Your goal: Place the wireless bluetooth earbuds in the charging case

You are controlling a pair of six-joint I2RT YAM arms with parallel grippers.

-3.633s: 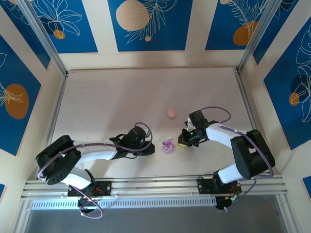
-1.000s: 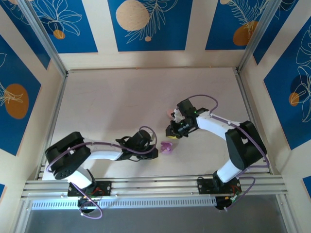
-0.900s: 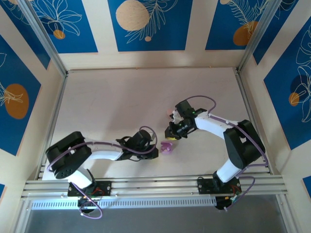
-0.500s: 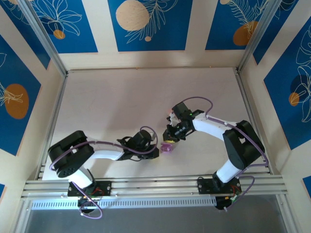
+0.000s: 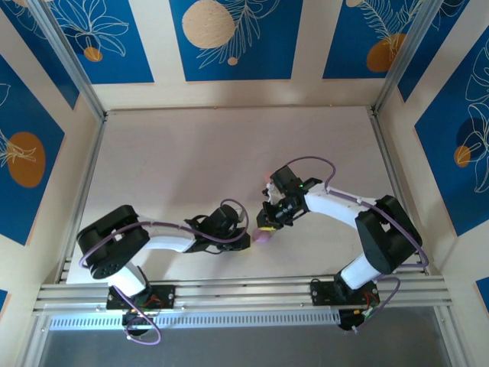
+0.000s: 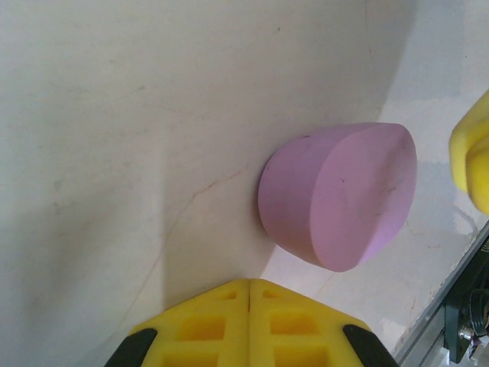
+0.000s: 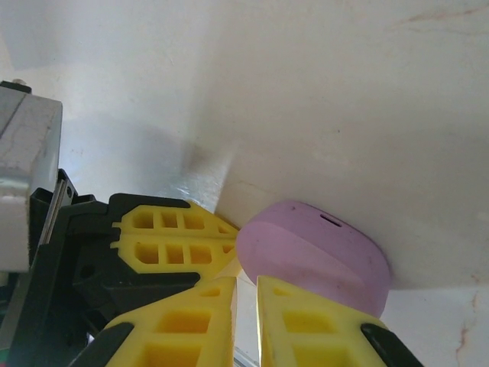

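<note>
Two arms close in on a purple case (image 7: 313,256) lying lid-down-shut on the table (image 5: 176,168), near the front edge and between the grippers. The left gripper (image 6: 250,294), jaws pressed together, points at the case from just beside it. The right gripper (image 7: 246,290), jaws all but together with only a slit between them and clamped on nothing, sits against the case's other side; whether it touches cannot be told. Whether the earbuds lie inside the shut case cannot be told either.

The danger here looks like a skid: the case is smooth and rounded, and a push from one set of closed fingertips could send it sliding off or spinning away from the other. With both grippers crowded this near, a small misjudged move could also knock yellow fingers together over the case.
</note>
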